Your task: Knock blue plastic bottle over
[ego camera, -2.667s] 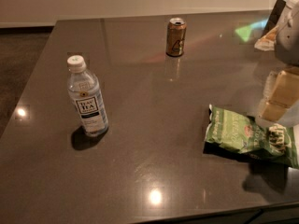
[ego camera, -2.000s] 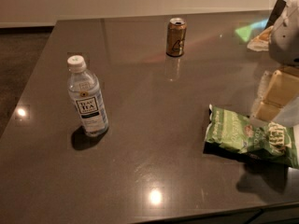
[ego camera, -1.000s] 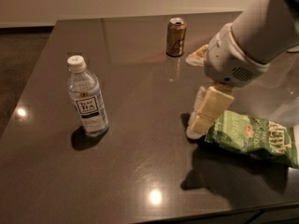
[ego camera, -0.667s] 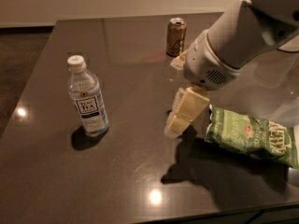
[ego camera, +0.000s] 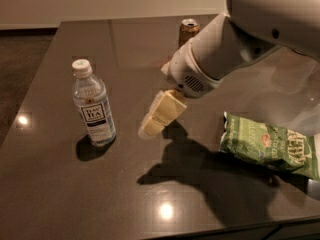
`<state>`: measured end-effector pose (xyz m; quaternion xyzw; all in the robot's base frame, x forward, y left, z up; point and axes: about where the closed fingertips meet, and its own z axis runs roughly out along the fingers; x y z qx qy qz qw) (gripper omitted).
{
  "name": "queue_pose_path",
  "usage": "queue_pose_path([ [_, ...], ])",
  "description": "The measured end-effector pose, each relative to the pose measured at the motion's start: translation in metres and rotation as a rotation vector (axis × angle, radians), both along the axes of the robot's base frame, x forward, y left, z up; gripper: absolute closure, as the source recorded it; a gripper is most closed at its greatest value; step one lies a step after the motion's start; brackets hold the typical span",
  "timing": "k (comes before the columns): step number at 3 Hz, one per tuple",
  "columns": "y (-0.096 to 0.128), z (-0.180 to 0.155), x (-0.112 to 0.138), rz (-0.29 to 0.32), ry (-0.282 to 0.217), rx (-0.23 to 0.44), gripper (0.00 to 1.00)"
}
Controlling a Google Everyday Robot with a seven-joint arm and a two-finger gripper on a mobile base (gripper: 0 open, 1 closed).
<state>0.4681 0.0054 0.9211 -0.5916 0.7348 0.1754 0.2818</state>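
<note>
Just left of the claw stands the blue plastic bottle, apart; claw's opening unclear.

On the blue plastic bottle, the white label reads "TEA". Lettering on the green bag is unreadable. The gripper hangs at the bottle's 3 o'clock.

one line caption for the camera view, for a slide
Tool close beside the upright blue plastic bottle, not touching; can and green snack bag also on the table.
</note>
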Motion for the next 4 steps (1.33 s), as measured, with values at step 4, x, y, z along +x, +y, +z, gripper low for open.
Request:
queue_pose_path([
  [4, 0.106, 0.005, 0.003, 0.012, -0.034, 0.238, 0.00],
])
